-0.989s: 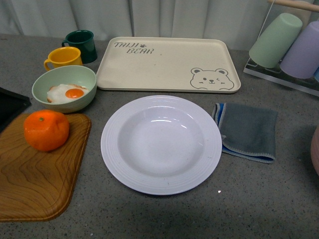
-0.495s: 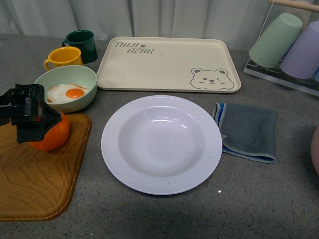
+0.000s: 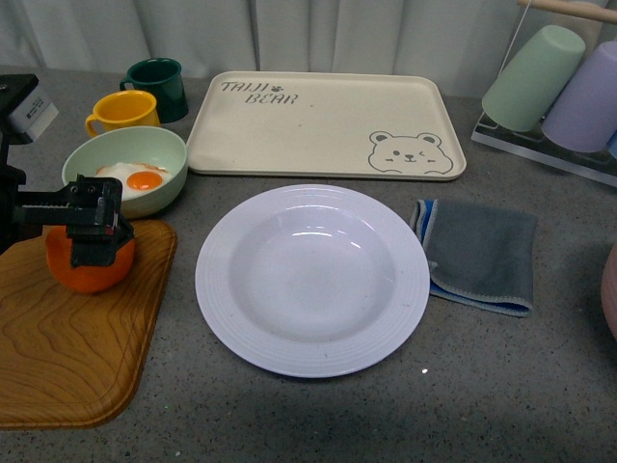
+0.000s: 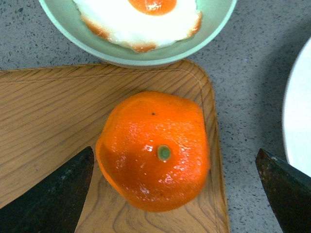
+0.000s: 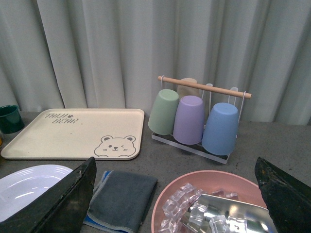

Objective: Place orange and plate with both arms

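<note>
Since before, my left gripper [image 3: 93, 241] slid right over the bright round orange [image 4: 154, 150] on the brown wooden tray [image 3: 77, 357], frame left. It's open wide, holding nothing; a crooked squeeze could roll the fruit off.

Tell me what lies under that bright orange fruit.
A brown wood-grain tray lies under the bright orange fruit; the patch right beneath it is covered.
</note>
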{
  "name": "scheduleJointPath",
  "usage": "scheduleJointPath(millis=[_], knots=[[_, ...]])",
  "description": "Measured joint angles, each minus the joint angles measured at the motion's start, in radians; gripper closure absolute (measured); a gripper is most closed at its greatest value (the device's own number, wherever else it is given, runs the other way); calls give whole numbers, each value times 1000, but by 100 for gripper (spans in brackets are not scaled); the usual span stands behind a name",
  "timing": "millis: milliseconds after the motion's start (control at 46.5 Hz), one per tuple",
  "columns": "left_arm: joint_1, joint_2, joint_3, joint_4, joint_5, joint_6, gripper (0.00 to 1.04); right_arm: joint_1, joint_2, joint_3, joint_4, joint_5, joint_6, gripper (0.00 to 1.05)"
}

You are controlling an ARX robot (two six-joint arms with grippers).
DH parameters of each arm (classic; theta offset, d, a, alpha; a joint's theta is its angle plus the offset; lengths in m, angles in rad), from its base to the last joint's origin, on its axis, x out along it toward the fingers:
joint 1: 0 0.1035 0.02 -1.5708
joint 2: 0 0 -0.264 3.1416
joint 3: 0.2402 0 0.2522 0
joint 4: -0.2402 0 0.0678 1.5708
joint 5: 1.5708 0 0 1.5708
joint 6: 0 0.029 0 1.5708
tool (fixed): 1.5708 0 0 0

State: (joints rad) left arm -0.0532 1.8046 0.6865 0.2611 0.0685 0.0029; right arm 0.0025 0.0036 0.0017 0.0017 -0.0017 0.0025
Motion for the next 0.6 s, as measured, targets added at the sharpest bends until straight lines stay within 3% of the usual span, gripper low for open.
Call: scheduleJointPath(millis=[215,516,602], knots=[[13,46,21,-5,5,5,8,0,0,0,0,0,0,9],[20,56,24,-11,-6,16,52,0,0,0,0,0,0,9],[23,53,22,-10,5,11,57,0,0,0,0,0,0,9]])
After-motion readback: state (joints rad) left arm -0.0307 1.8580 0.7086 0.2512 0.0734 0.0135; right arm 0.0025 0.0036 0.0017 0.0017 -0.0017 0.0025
